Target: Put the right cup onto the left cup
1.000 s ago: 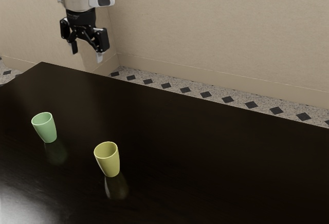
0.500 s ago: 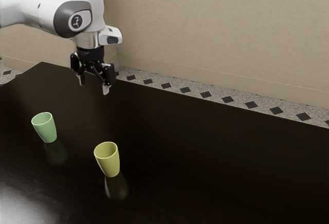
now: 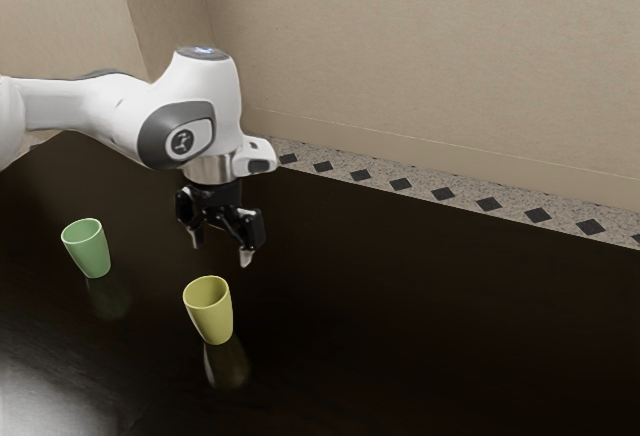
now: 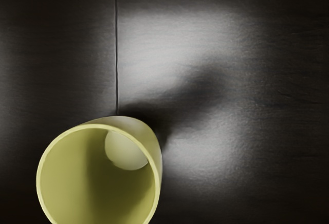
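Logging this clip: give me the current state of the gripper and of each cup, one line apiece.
Gripper: open, holding nothing, raised off the table near the yellow cup.
Yellow cup: upright on the table, mouth up, empty inside, not gripped.
Green cup: upright on the table, mouth up, standing apart from the yellow cup, not stacked; how far down it is empty I cannot tell.

The yellow cup (image 3: 212,318) is plain, and so is the green cup (image 3: 92,256). The arm (image 3: 210,86) is white with dark grey panels (image 3: 155,136), the gripper (image 3: 221,249) black with pale tips (image 3: 247,257). The table (image 3: 400,336) is near-black, with grey-white sheen and fine streaks. The wall (image 3: 420,36) is beige, faintly mottled; the floor (image 3: 381,178) speckled grey with black diamonds (image 3: 443,194).
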Controlling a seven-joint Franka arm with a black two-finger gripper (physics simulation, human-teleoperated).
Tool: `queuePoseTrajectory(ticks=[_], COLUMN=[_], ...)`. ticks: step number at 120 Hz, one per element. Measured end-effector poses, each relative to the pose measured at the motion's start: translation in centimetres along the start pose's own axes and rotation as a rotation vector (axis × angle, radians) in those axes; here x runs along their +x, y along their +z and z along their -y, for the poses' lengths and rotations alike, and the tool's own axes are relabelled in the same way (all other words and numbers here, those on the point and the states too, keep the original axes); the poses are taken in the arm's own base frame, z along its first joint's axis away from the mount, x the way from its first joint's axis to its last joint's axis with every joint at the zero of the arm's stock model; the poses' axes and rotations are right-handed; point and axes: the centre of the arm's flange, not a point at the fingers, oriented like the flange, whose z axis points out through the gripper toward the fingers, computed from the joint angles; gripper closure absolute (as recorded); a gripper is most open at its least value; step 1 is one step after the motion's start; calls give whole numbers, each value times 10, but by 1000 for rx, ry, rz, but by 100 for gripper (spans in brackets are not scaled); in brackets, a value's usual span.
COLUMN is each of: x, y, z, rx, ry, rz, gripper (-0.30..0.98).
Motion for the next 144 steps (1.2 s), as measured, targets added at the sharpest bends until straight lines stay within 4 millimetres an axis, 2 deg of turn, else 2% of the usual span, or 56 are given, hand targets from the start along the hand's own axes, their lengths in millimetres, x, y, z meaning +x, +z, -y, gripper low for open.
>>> queuePoseTrajectory(ticks=[23, 52, 68, 116, 128, 144], x=[-8, -13, -14, -12, -12, -10], y=[29, 43, 65, 95, 99, 97], z=[-6, -6, -13, -22, -16, -4], rx=[-20, -32, -34, -48, -46, -46], ry=[-50, -106, -112, -135, -149, -178], rz=[-13, -60, -56, -71, -75, -84], gripper=[0, 0, 0, 0, 8, 27])
